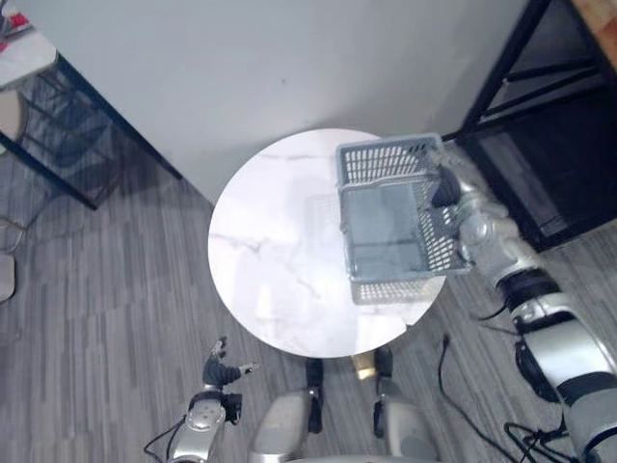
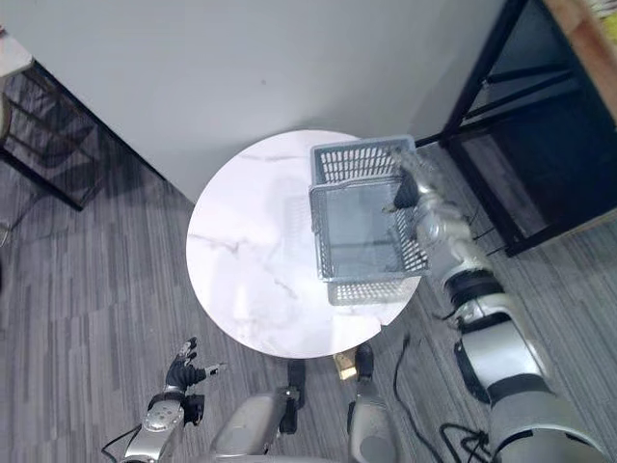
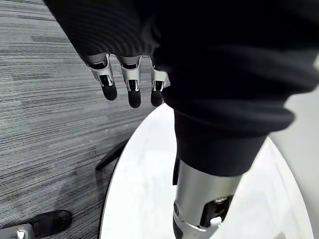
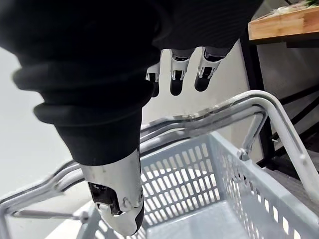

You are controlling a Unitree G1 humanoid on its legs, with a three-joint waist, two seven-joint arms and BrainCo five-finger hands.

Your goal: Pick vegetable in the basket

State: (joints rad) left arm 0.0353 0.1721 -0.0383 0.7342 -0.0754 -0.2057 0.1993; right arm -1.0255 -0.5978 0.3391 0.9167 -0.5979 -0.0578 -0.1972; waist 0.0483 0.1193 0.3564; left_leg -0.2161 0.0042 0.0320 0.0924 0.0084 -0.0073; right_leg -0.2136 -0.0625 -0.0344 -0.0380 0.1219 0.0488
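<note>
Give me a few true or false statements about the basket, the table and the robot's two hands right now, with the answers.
1. The grey basket has vegetables in it. False: its floor is bare.
2. The right hand is at the basket's right side, by the handles. True.
3. The left hand rests flat on the table top. False: it hangs low beside the table, over the floor, with its fingers relaxed.
4. The table is round and white. True.
5. The basket is on the table's left side. False: it is on the right side, near the edge.
</note>
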